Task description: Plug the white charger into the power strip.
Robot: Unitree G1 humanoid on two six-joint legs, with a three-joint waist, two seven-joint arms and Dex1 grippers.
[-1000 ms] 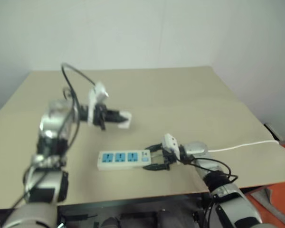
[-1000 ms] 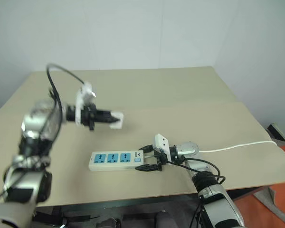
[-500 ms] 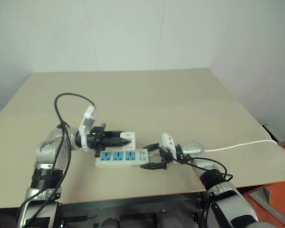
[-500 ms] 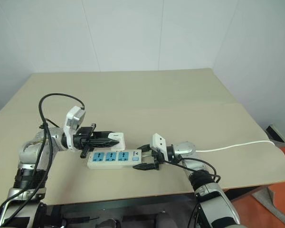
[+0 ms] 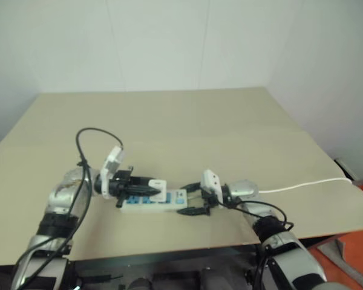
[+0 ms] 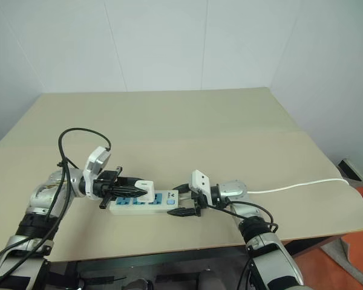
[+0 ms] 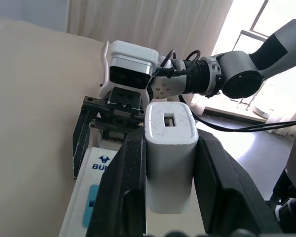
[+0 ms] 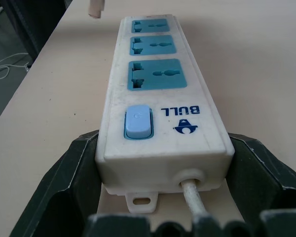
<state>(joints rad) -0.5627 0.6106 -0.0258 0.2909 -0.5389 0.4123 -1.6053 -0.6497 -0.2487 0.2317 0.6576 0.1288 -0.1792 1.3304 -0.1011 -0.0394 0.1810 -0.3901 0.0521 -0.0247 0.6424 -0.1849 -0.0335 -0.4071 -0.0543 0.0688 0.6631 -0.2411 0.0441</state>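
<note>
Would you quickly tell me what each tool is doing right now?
Left tool: closed on the white charger.
Right tool: fingers wide, straddling the cable end of the power strip.

Head stereo overhead; wrist close-ups

The strip (image 6: 146, 201) lies on the tabletop (image 6: 187, 121). The charger (image 6: 141, 187) is just above its left part. The cable (image 6: 296, 186) runs right.

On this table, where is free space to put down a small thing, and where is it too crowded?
Free: the far half of the table, beyond both arms, and the right side above the thin cable. Crowded: the near middle, where the left pincer holds the charger over the power strip and the right pincer grips the strip's end.
</note>
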